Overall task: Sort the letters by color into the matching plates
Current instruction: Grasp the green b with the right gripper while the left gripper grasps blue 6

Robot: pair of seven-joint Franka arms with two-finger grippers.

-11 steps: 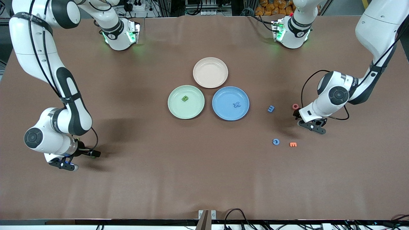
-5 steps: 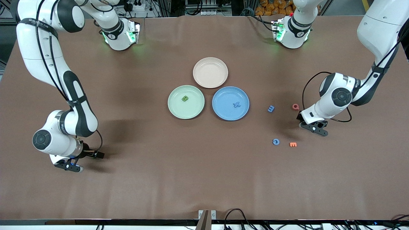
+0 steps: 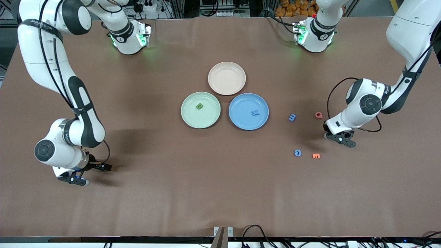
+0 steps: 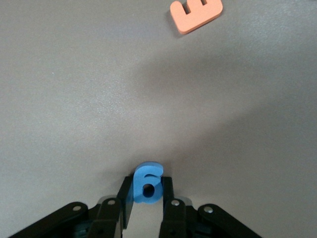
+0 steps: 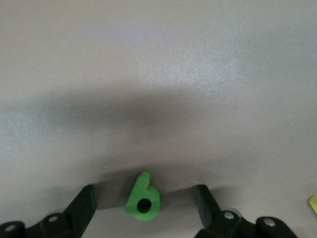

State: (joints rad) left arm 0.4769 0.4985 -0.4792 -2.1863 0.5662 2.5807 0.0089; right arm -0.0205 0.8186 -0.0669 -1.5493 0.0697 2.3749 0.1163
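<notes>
Two pieces are home and the rest is open play. The green plate (image 3: 200, 110) holds one green letter (image 3: 199, 106), and the blue plate (image 3: 248, 111) beside it holds one blue cross-shaped piece (image 3: 255, 112). The beige-pink plate (image 3: 227, 78), touching both and farther from the front camera, has nothing in it.

At the left arm's end of the surface (image 3: 220, 193), the left claw (image 3: 339, 138) is down low and clamped on a blue 6 (image 4: 147, 184); the left wrist view shows the digit standing pinched between the fingers, so a lift looks like the next call. Two more blue letters wait nearby on the surface: one (image 3: 292, 117) between the blue plate and that claw, another (image 3: 297, 153) nearer the front camera. A red letter (image 3: 319, 115) and an orange E (image 3: 316, 156) lie among them and are not part of the sort.

At the right arm's end, the right claw (image 3: 73, 179) sits low with its fingers spread wide on either side of a green 6 (image 5: 142, 200), which lies flat on the surface and looks untouched. A sliver of something yellow (image 5: 313, 204) peeks in at the edge of the right wrist view.

By this showing, three blue pieces and at least this green one have yet to reach their plates; other green letters are not visible.
</notes>
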